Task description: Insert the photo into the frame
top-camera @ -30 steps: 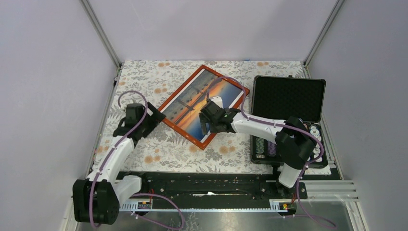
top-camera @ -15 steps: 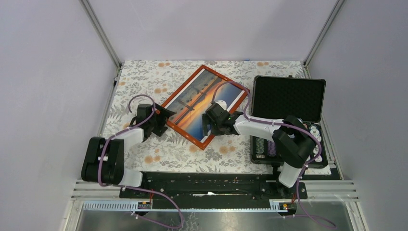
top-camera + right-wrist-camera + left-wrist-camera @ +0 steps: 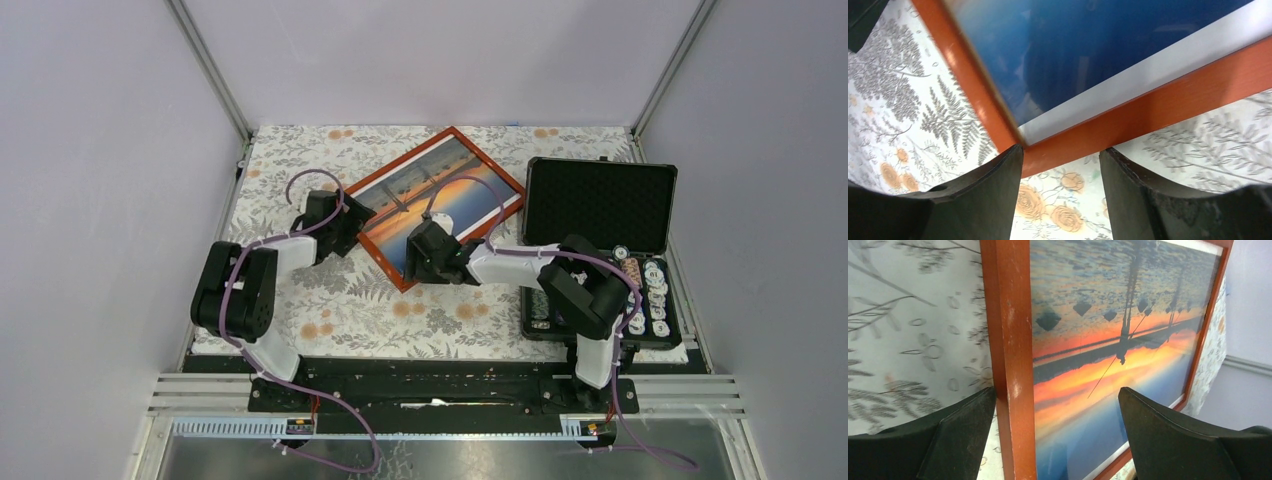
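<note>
Two claws at the frame (image 3: 1008, 340), one at each near end.

Position: frame lies flat on the floral cloth of the table (image 3: 300, 150), skewed, just left of the open black case (image 3: 600, 205). The photo (image 3: 1108, 330) sits face up inside the frame opening, its white border showing along the rail in the right wrist view. It looks seated; I cannot tell from here whether it is flush.

Left claw (image 3: 1055, 395): released, jaws wide. One finger is over the cloth outside the rail, the other over the print. It straddles the rail with nothing pinched.

Right claw (image 3: 1060, 150): jaws parted around the near corner of the frame, and nothing visibly clamped. I cannot tell whether the pads bear on the wood.

Handling, judged:
- Frame: thin wood, so probably light and rigid. The finish looks glossy and may be slick on the pads, and the rail shows pale scuffs. It is likely to slide on the cloth rather than lift when pushed sideways.
- Photo: thin sheet, flexible, prone to creasing and to marks on its face.
- Hold point: rails or corners only, pinched across the wood. Keep the pads off the print surface.
- Risk: tilting the frame could spill the loose print.
</note>
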Robot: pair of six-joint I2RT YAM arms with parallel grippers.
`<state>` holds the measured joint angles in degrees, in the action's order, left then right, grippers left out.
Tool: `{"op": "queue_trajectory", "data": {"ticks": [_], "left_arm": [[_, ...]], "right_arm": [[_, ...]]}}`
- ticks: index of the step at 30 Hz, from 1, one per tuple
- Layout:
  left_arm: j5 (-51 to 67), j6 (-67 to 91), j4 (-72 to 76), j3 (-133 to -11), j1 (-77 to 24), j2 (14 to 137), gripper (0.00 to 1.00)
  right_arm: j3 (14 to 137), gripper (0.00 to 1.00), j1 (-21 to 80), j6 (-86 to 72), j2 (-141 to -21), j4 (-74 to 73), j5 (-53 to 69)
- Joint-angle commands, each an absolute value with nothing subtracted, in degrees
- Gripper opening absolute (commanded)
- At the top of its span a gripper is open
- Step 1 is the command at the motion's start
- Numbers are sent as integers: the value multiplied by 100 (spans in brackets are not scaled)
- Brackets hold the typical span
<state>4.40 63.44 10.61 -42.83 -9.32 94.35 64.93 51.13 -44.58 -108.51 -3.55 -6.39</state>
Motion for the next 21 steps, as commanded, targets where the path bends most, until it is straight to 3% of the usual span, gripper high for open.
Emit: {"op": "queue_trajectory", "data": {"ticks": [1, 10, 17, 21], "left_arm": [[319, 6038, 715, -4652, -1401, 9840, 98], [913, 6327, 979, -5396, -1678, 10728, 98], [1309, 5954, 670, -6052, -1887, 10913, 99], [1073, 5340, -664, -6641, -1885, 10289, 99]], "right_arm": [[6122, 65, 5447, -4887, -11205, -603, -394], [6141, 71, 4733, -4185, -10987, -552, -388], [6655, 90, 4662, -3418, -10367, -1266, -560], [7026, 100, 4667, -3091, -9330, -2061, -1036]]}}
